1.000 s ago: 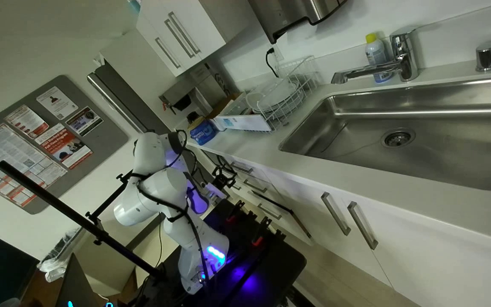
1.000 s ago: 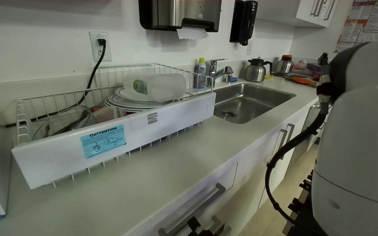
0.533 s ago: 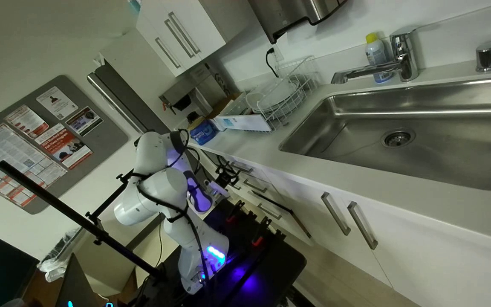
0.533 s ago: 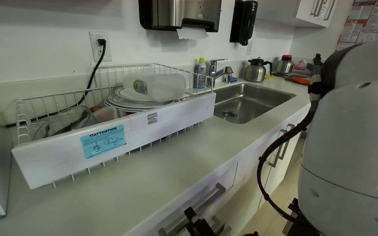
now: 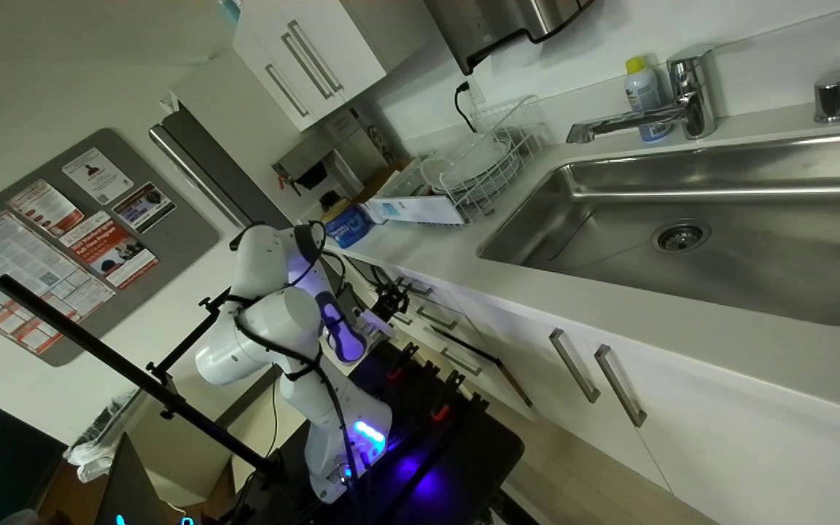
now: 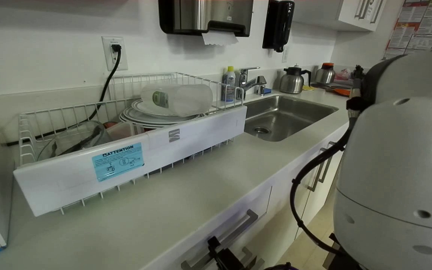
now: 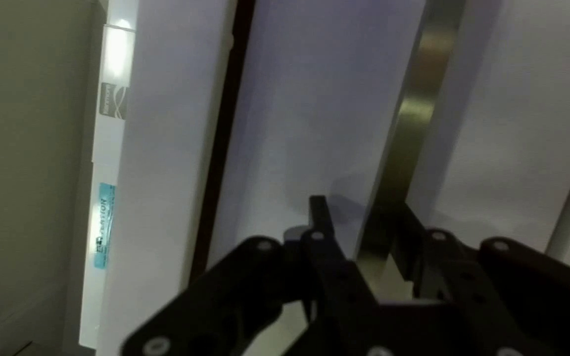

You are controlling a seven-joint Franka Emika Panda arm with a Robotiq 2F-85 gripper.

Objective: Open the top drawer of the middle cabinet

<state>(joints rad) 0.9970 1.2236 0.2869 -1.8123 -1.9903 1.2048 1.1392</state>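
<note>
Just below the front edge of the pale countertop (image 6: 186,195), a white top drawer (image 7: 309,109) sits apparently closed, its straight metal handle (image 7: 416,109) running parallel to that edge. What could go wrong: the handle lies nearer the finger (image 7: 411,242) farther from the countertop, so closing might push on it from that side alone, or catch it only with the tips, and a pull could then slip off. If the black gripper (image 7: 362,207) sits too shallow, it may close in front of the handle; depth is hard to judge. Bumping the countertop's lip seems a smaller risk, should the arm (image 5: 281,321) rise. As for the gripper, its 2 fingers stand apart, the gap wider than the handle, with nothing clamped between them. The finger closer to the countertop shows against the drawer front; its partner overlaps the handle's far side. Whether it touches the metal cannot be told.
</note>
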